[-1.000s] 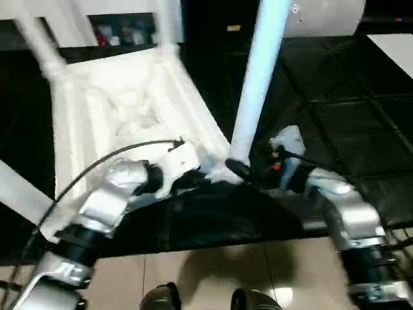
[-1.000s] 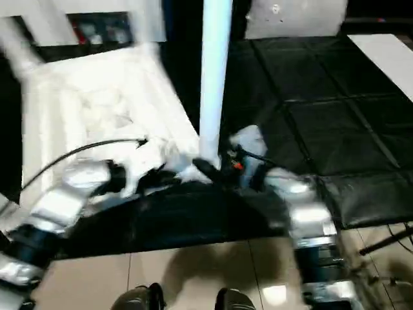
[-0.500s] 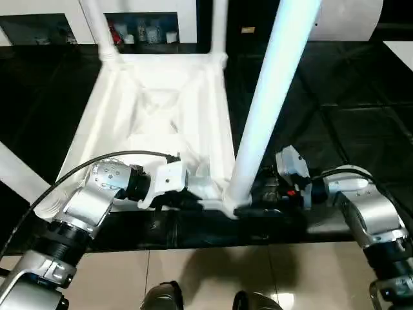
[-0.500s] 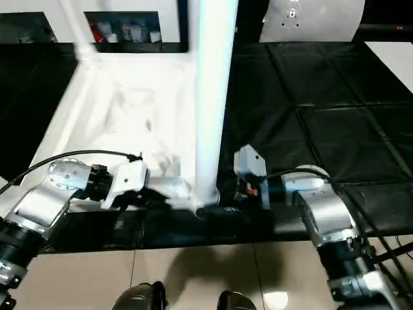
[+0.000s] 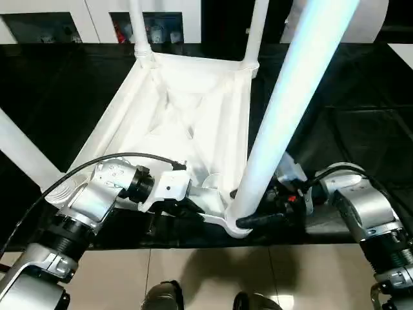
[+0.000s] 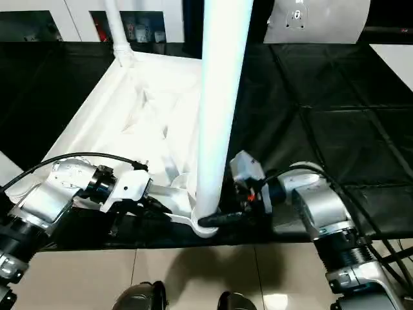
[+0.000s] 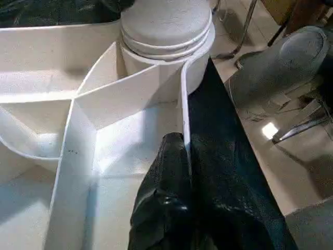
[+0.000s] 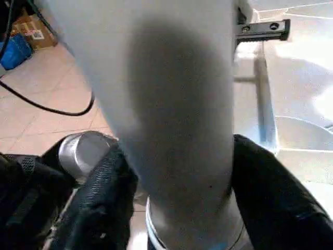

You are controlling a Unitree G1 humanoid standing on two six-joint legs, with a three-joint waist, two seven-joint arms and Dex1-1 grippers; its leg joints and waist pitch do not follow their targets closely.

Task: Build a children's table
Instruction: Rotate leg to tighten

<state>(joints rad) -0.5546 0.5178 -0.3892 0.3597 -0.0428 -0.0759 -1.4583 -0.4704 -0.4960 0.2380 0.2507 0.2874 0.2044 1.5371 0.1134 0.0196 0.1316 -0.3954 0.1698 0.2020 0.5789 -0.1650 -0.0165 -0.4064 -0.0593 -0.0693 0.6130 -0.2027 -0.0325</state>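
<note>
The table lies upside down on the black-covered work table, its near edge at that table's front edge. It is glossy white plastic: a square top with thin ribs crossing its underside and round sockets at the corners. Smooth round tube legs stand in the sockets, two at the far corners, one at the near left, and the near right leg rising steeply toward the camera.

The left gripper is pinched closed on the thin rim wall of the top, just beside the near right socket, one black finger on each side of the wall. The right gripper has its ribbed black fingers on either side of the near right leg's base, just above the socket collar; they look pressed to the tube, though I cannot tell how firmly they grip.

Compared with a second ago, the head view has steadied and sharpened, and the table sits more squarely to the camera. The right gripper's jaws have narrowed around the leg. The left gripper keeps its hold on the rim.
</note>
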